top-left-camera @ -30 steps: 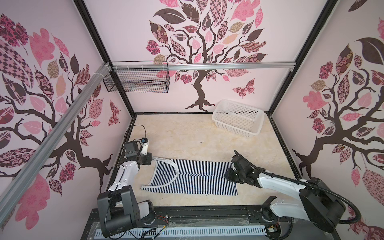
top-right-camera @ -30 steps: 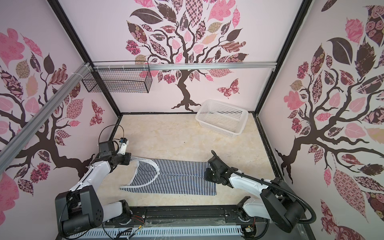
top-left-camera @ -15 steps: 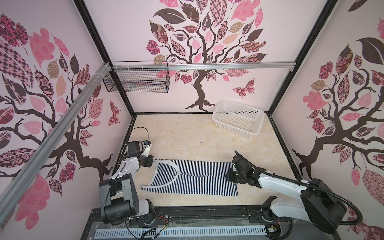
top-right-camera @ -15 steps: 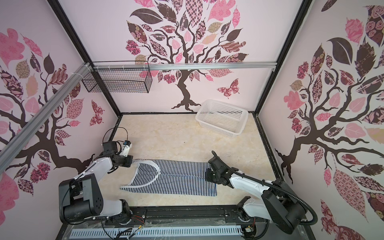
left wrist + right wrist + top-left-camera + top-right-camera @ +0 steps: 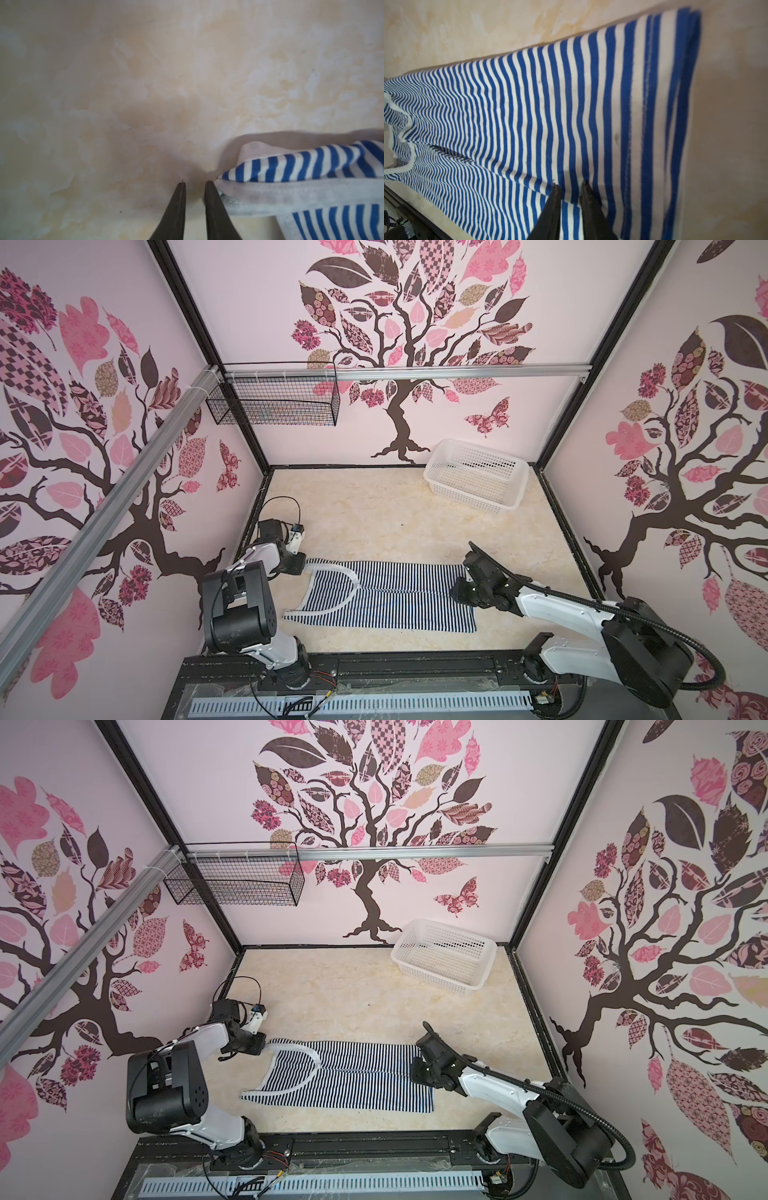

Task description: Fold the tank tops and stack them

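Observation:
A navy-and-white striped tank top (image 5: 386, 601) (image 5: 349, 1081) lies flat on the table, folded lengthwise, with its straps to the left and its hem to the right. My left gripper (image 5: 302, 569) (image 5: 263, 1048) is low at the far strap. In the left wrist view the left gripper (image 5: 195, 184) is open a little over bare table, and the white-edged strap (image 5: 270, 193) lies against one finger. My right gripper (image 5: 455, 597) (image 5: 413, 1073) is at the hem end. In the right wrist view the right gripper (image 5: 569, 185) is slightly open above the striped cloth (image 5: 550, 104).
A white perforated basket (image 5: 515, 472) (image 5: 484, 950) stands at the back right of the beige marbled table (image 5: 374, 514). A black wire basket (image 5: 274, 402) hangs on the back wall, up at the left. Black frame rails run along the table's edges.
My left gripper came forward and down to the strap end, and its jaws parted, letting go of the strap. The right gripper stayed at the hem and opened slightly.

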Robot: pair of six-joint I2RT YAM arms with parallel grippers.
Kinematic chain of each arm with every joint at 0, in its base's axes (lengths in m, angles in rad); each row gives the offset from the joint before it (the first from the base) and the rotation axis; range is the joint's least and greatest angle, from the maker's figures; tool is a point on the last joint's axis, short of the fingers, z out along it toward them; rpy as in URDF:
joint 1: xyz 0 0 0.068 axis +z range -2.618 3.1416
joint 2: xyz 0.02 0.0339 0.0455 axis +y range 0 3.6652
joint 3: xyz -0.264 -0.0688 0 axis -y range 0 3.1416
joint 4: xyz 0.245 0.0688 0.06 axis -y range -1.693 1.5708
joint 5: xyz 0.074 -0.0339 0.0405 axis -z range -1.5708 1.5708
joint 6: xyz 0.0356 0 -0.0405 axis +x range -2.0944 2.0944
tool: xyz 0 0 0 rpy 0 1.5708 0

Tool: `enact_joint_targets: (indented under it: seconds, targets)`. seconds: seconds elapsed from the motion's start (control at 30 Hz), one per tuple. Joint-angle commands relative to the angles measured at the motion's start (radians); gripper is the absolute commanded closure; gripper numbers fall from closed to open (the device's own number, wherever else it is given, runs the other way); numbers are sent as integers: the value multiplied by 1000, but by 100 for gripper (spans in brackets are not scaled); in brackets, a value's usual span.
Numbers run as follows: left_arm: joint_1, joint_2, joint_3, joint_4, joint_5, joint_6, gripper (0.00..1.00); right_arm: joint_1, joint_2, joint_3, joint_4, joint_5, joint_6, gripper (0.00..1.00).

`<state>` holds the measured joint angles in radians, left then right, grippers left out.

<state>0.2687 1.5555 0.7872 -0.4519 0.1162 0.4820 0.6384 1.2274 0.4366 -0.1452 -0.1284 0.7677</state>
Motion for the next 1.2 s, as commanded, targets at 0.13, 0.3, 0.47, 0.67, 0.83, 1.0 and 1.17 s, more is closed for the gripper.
enact_joint_targets:
  seconds: [0.13,0.3,0.47,0.67,0.83,1.0,1.17]
  targets:
    - [4,-96,-4,-88,28,40,62,4,10,1,-155,32,-16,68]
    - [5,-212,-18,-149,58,61,53,4,7,7,-158,26,-18,67]
    - [5,-293,0,-215,139,58,49,4,-26,29,-183,20,-19,67]
    - [-118,-251,50,-245,188,11,49,4,-52,74,-214,16,-26,68]
    - [-233,-183,82,-206,203,-45,49,4,-65,101,-225,18,-26,68]
    - [-287,-84,129,-197,217,-65,49,4,-72,119,-232,17,-22,72]
    - [-316,-25,133,-189,232,-75,51,5,-75,134,-244,26,-22,76]
